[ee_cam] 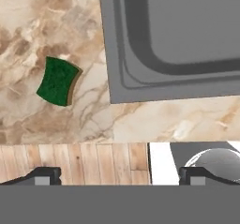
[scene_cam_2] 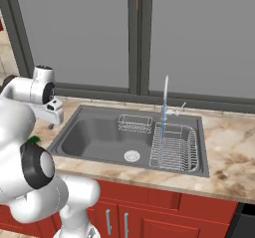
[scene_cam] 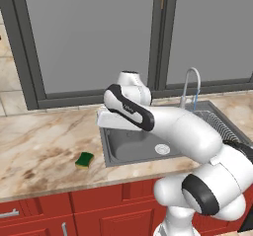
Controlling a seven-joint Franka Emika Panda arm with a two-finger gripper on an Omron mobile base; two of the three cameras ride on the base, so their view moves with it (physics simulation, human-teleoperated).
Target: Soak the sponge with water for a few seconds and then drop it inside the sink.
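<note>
Green sponge: you find it flat on the marble desk, left of the sink and near the desk's front edge, apart from the basin rim. From the hand camera it shows a dark green top with a yellow-brown layer along one edge.
Sink: your dark grey basin is sunk into the desk under the window. A round silver drain sits in its floor, and a small wire basket hangs at the back wall.
Dish rack: a ribbed wire rack fills the right-hand section of the basin; nothing lies in it that you can make out.
Water: a thin pale-blue stream drops from the faucet and lands at the left edge of the rack.
Fingers: you see them spread wide apart at the bottom of the hand view, with nothing between them; they hang above the desk's front edge, well clear of the sponge.
Left base view: it gives you the sponge on the desk, but the arm hides much of the basin.
Right base view: it gives you the whole basin, basket, drain and rack; the arm's white body covers the desk left of the sink.
Hand view: you look down on the sink's near-left corner with the sponge beside it.
</note>
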